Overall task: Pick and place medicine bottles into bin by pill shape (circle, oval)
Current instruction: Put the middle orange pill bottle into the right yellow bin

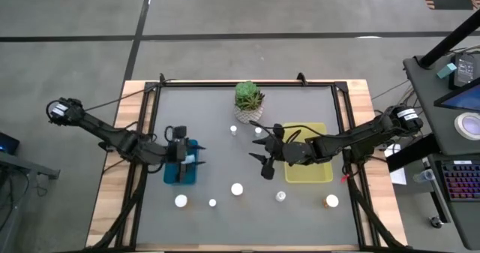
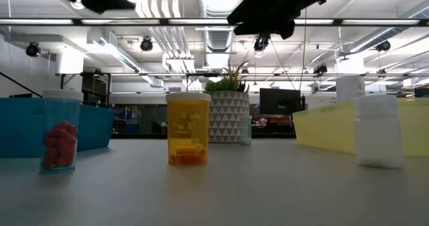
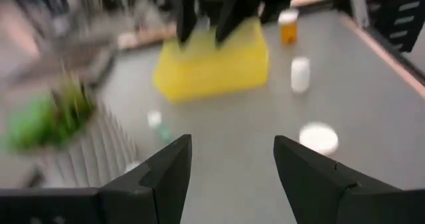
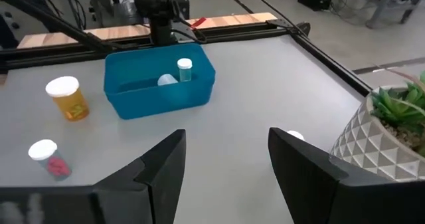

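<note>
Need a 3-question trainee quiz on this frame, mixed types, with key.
1. True or false: the blue bin already holds at least one bottle.
2. Multiple choice: the right pincer is
A) shut on an amber bottle
B) open, holding nothing, beside the yellow bin
C) parked off the table
3. Fill in: in the low view, the clear bottle on the left holds ___ pills.

Key:
1. True; the right wrist view shows a white-capped bottle standing inside.
2. B
3. red

The left pincer sits open over the blue bin.
</note>
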